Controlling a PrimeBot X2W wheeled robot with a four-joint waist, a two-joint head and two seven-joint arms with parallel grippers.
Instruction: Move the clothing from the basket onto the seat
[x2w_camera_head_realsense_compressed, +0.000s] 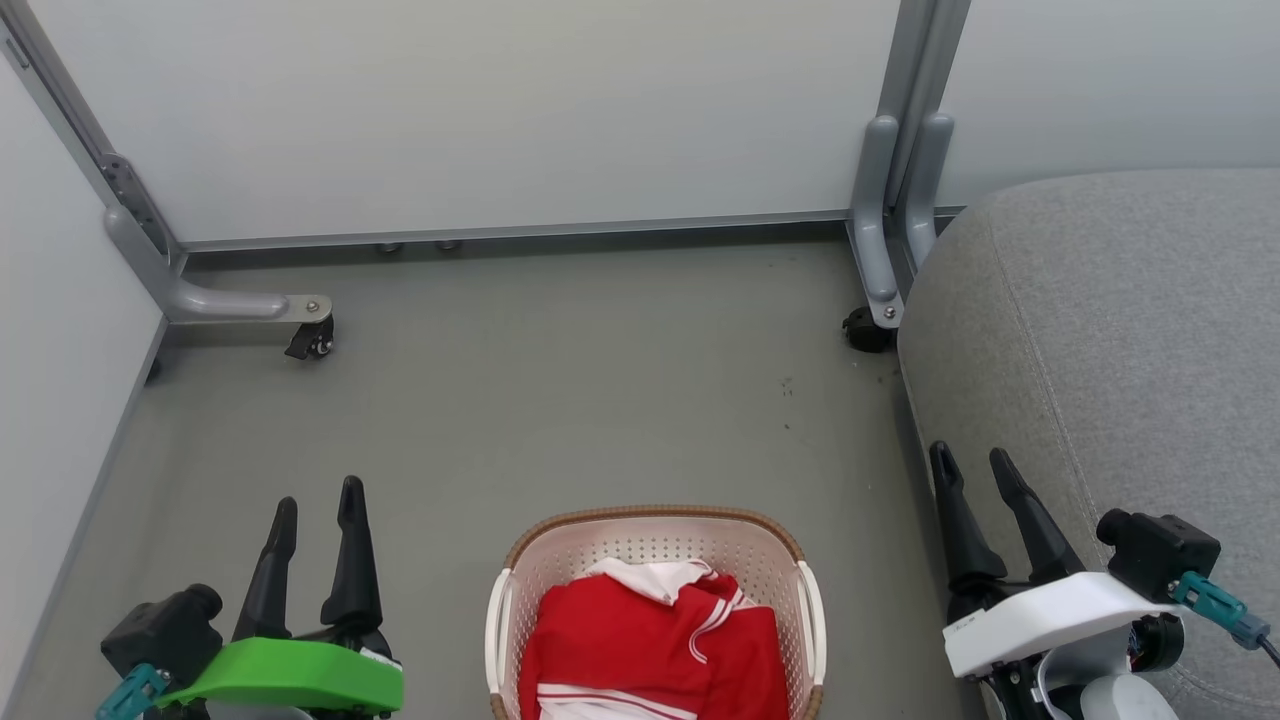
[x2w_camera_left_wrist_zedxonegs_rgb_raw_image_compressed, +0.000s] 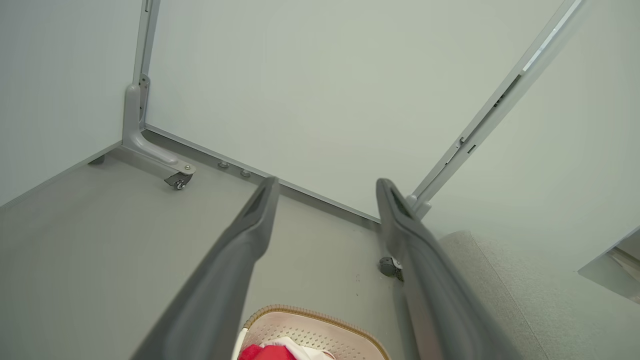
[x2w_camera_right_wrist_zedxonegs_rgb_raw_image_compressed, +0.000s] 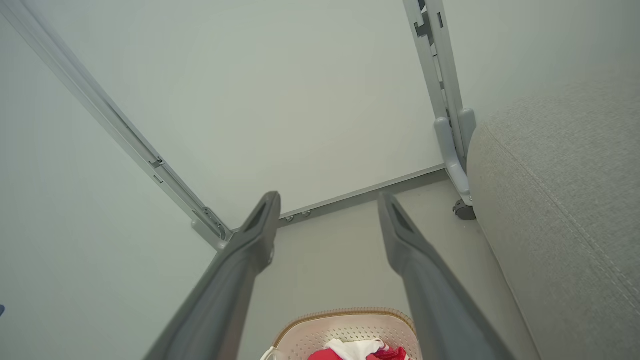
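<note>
1. Reading the jaws first: both pairs stand spread fully wide with nothing in them. The left jaws' fingers (x2w_camera_head_realsense_compressed: 352, 570) hang over the floor (x2w_camera_head_realsense_compressed: 560, 400) left of the basket (x2w_camera_head_realsense_compressed: 650, 515), and the right jaws' fingers (x2w_camera_head_realsense_compressed: 960, 530) hang at the left edge of the seat (x2w_camera_head_realsense_compressed: 1130, 330).
2. I see two risks. If I descend too close to the basket wall, a fingertip could snag the rim or a perforation and tip the basket. A shallow pinch could take only one layer, and the cloth might slip or trail onto the floor short of the seat.
3. The clothing (x2w_camera_head_realsense_compressed: 640, 640) lies heaped in the basket, between the two pairs of jaws and behind their tips. Neither pair touches it. The seat is well to its right.
</note>
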